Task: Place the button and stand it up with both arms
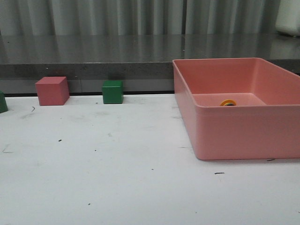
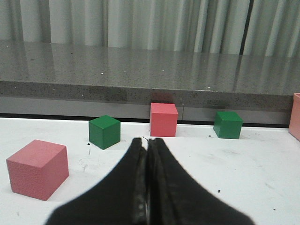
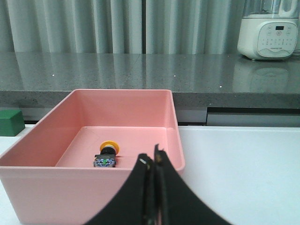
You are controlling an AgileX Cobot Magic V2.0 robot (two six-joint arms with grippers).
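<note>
The button (image 3: 107, 155) lies on its side on the floor of the pink bin (image 3: 28, 173), yellow cap toward the far wall, bluish base toward me. In the front view only its yellow cap (image 1: 228, 102) peeks over the bin's near wall (image 1: 243, 133). My right gripper (image 3: 153, 158) is shut and empty, hanging outside the bin near its front right corner. My left gripper (image 2: 146, 141) is shut and empty too, well above the white table in front of the cubes. Neither arm shows in the front view.
A pink cube (image 1: 52, 91) and a green cube (image 1: 113, 92) sit at the table's back edge; another green cube (image 1: 2, 102) is at the far left. The left wrist view shows a near pink cube (image 2: 38, 168) and a green cube (image 2: 104, 131). A white appliance (image 3: 268, 28) stands on the grey counter.
</note>
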